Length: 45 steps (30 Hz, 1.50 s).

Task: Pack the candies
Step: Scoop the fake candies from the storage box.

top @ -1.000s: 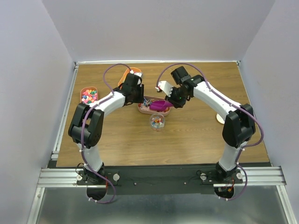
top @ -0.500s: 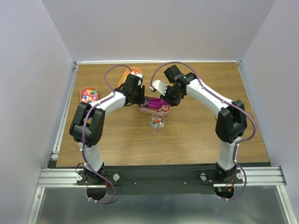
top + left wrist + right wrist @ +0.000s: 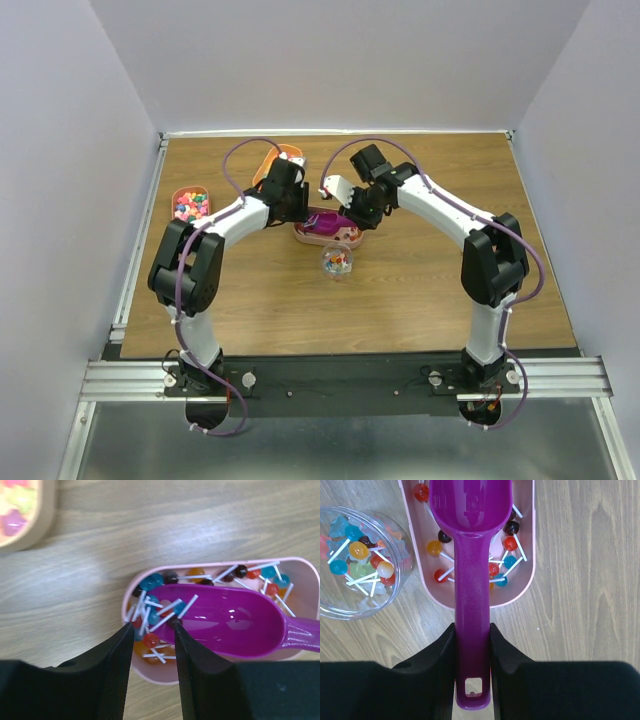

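The right arm's jaws squeezed the handle of the purple scoop (image 3: pixel 470 580), one on each side of it. The scoop's cup lay inside a long pink tray (image 3: pixel 529 555) on the wooden counter (image 3: pixel 400 300). The candies (image 3: pixel 509 543) were tiny lollipops with white sticks, and they were red, blue, orange, yellow and dark. Many lay in the pink tray, under and around the scoop. A few lay over the scoop's front lip at the far end of the tray. More of them filled a clear round bowl (image 3: pixel 357 562) just beside the tray. The left arm's jaws were a little apart at that far end, both tips over the tray, with lollipops between them. They did not squeeze the wall. From above, the pink tray sat near the middle of the counter, with the bowl on its near side. A peach tray (image 3: pixel 190 203) with bright sweets stood well apart, near the left edge.
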{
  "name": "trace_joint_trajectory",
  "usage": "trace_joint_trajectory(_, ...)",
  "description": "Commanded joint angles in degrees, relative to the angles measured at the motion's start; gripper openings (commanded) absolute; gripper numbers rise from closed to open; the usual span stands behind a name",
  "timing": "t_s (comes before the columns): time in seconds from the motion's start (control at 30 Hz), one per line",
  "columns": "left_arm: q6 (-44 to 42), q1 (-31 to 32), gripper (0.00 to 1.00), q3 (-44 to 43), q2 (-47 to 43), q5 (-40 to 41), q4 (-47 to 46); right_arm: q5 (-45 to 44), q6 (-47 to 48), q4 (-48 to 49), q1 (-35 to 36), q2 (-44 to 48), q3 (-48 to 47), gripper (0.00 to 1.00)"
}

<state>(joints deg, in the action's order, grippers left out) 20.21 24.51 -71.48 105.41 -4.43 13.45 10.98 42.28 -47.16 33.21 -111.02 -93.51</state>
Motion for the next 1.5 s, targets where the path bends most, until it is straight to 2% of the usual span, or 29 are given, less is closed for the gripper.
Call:
trace_joint_trajectory(0.0, -0.78, 0.18, 0.46, -1.2, -4.51, 10.65, 1.22, -0.34, 0.61, 1.63, 0.45, 0.81, 1.58, 0.01)
trace_joint_trajectory(0.1, -1.31, 0.27, 0.46, -1.99, -2.84, 13.92, 3.59, -1.4, 0.78, 1.63, 0.45, 1.25, 1.49, 0.01)
trace_joint_trajectory(0.23, -1.4, 0.27, 0.45, -2.43, -0.03, 10.51, 4.48, -1.32, 1.13, 1.63, 0.36, 1.69, 0.88, 0.01)
trace_joint_trajectory(0.5, -1.4, 0.8, 0.36, -2.78, 2.7, 6.45, 4.21, -0.61, 1.23, 1.89, 0.36, 0.81, 0.79, 0.01)
trace_joint_trajectory(0.67, -1.75, 1.24, 0.19, -3.57, 4.02, 5.57, 4.74, 0.79, 1.14, 3.21, 0.45, 0.72, 1.66, 0.01)
trace_joint_trajectory(1.07, -1.75, 1.5, 0.15, -3.4, 3.05, 1.61, 3.69, 8.61, -0.18, 15.94, 0.36, 2.74, 10.89, 0.01)
trace_joint_trajectory(1.23, -2.19, 1.42, 0.14, -3.93, 2.7, 3.71, 4.48, 10.9, -0.62, 19.2, -1.39, 3.88, 14.06, 0.01)
trace_joint_trajectory(1.27, -2.19, 1.42, 0.11, -4.01, 2.53, 3.9, 4.65, 11.08, -1.23, 19.56, -2.09, 4.14, 14.67, 0.01)
trace_joint_trajectory(1.47, -2.1, 1.42, 0.11, -3.58, 0.33, 5.92, 4.04, 11.78, -2.91, 22.9, -2.19, 5.11, 15.55, 0.01)
